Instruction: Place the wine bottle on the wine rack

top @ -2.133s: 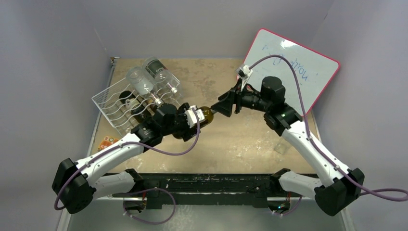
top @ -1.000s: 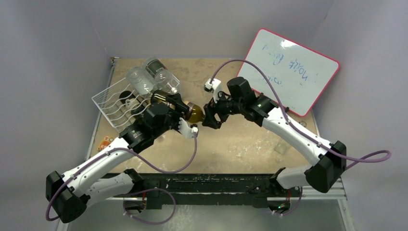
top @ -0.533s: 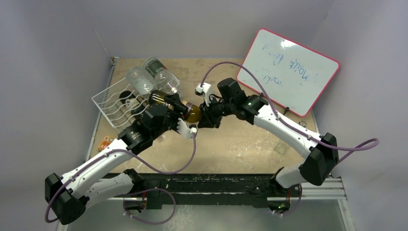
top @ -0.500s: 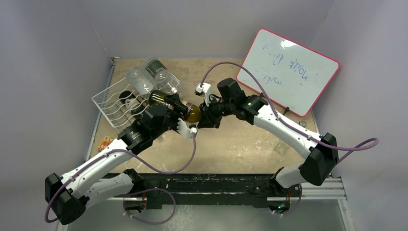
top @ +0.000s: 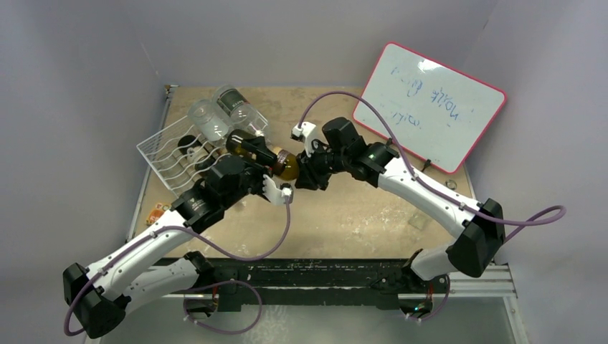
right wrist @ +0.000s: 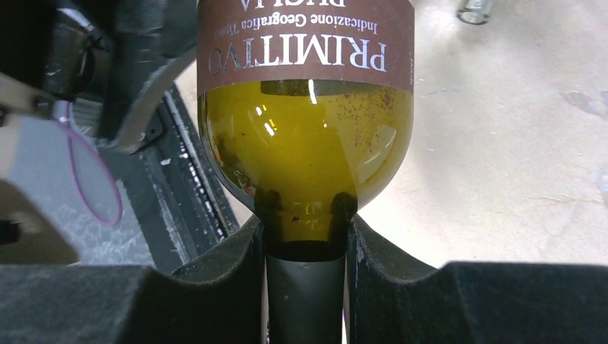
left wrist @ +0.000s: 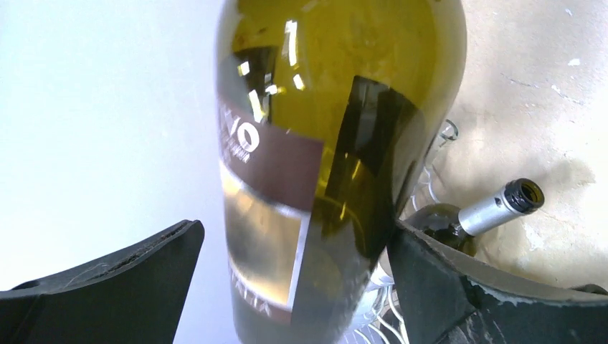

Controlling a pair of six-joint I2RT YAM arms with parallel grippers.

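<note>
Both arms reach inward; left end effector (left wrist: 295, 231) fingers spread, right end effector (right wrist: 307, 244) clamped

A pink-framed whiteboard (top: 430, 104) with faint handwriting leaned against the wall at the far right of the worn tan table (top: 358, 215). Two clear bottles (top: 208, 118) (top: 236, 106) lay side by side at the far left. A small orange card (top: 159, 213) sat at the table's left edge, and a small clear object (top: 419, 218), too small to identify, lay toward the near right.

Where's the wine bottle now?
Top view, centre-left: the wine bottle is held aloft, neck in the right gripper, base at the right edge of the wine rack.
</note>
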